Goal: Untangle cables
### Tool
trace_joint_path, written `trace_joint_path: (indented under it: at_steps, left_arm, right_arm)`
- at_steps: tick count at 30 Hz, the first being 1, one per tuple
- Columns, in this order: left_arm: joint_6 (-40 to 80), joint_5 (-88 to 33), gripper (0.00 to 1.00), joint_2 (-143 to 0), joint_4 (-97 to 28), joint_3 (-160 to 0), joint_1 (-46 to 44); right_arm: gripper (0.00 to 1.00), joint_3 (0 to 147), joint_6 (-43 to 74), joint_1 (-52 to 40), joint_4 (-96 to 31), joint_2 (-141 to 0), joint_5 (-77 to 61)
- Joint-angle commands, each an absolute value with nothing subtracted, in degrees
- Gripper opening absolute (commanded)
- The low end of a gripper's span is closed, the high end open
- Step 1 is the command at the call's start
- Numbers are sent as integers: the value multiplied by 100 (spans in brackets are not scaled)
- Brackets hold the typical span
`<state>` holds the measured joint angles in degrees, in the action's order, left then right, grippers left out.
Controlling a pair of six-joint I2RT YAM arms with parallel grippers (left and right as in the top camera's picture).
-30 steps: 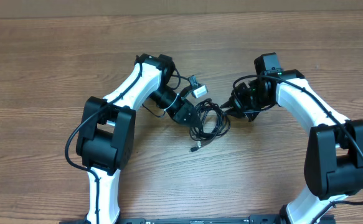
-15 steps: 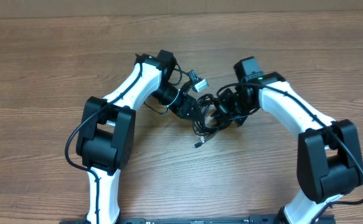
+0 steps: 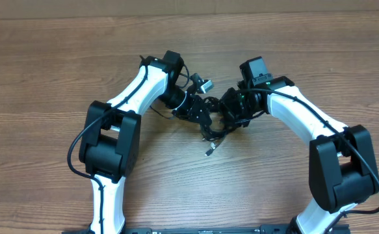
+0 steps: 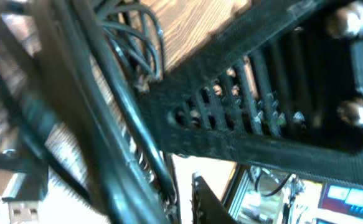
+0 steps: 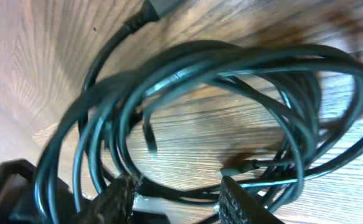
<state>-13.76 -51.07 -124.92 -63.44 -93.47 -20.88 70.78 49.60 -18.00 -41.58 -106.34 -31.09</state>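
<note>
Cables (image 3: 214, 127) were bunched between our grippers; right gripper (image 5: 178, 188) gaped over them, left gripper (image 3: 204, 116) state we could not tell.

Thin black cables (image 3: 214, 132) in a tangled bundle of overlapping loops, held up over mid-table (image 3: 46, 78); one strand trails out, ending in a silver-grey plug tip (image 3: 209, 151).

Your overhead view is sharp and evenly lit, with soft shadows. In your left wrist view the cables (image 4: 128, 124) smear with blur; glare whitens the table (image 5: 25, 74) in your right wrist view.
</note>
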Motion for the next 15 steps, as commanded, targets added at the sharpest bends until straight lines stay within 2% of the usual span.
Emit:
trace_joint_path:
  at_steps: [1, 3, 9, 11, 13, 15]
  left_arm:
    - [-561, -4060, 56, -12355, -6416, -9391, -2088]
    - [-593, -3717, 67, -12355, -6560, -9400, -2069]
    - [-598, -3529, 85, -12352, -6923, -9878, -1940]
    - [-593, -3350, 95, -12352, -6938, -10051, -1931]
    - [-440, -3006, 97, -12352, -6853, -10145, -1931]
    - [-333, -2840, 94, -12355, -6755, -10141, -1931]
  right_arm:
    - [43, 7035, 4711, -1785, -4344, -10589, -2738]
    - [44, 7032, 4440, -1785, -4456, -10589, -2694]
    - [49, 7032, 4246, -1785, -4571, -10589, -2482]
    - [50, 7032, 4228, -1785, -4550, -10589, -2484]
    - [50, 7032, 4165, -1785, -4530, -10589, -2480]
    - [50, 7032, 4165, -1782, -4543, -10589, -2390]
